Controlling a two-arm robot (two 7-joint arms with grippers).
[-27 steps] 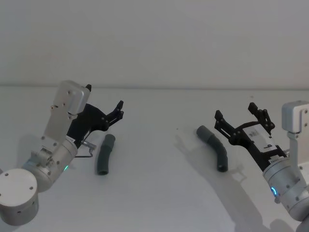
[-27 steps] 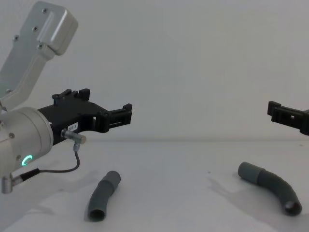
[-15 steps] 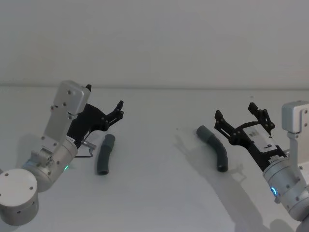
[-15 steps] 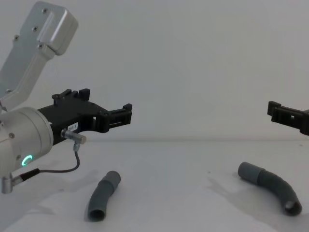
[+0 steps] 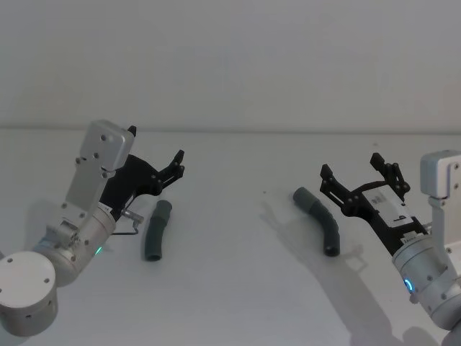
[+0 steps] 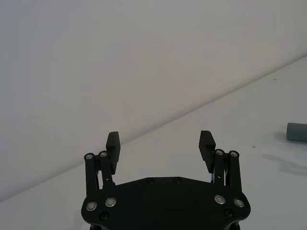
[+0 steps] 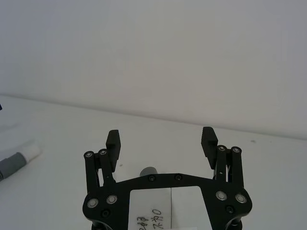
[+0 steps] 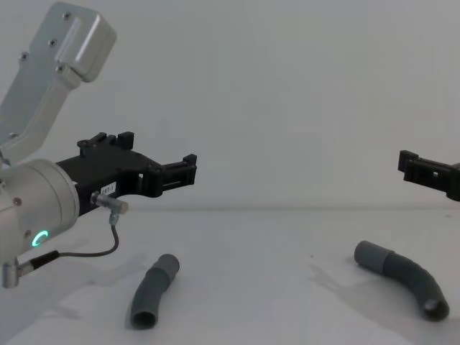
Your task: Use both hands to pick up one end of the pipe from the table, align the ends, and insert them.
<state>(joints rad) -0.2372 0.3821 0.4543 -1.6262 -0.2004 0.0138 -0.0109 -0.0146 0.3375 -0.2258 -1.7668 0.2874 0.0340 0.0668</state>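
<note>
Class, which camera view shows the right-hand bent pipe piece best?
Head view: the right-hand pipe piece lies whole, its bend plain from above. Chest view shows it side-on; both wrist views, only a cuff end.

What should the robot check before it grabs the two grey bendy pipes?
1. Left gripper open: ok.
2. Right gripper open: ok.
3. Left dark grey bent ribbed pipe piece lying free on the plain white table: ok.
4. Right dark grey bent ribbed pipe piece lying free on the table: ok.
5. Grippers down at the pieces: not ok, both hover above the table.
6. Pipe ends lined up: not ok, the pieces lie well apart.
</note>
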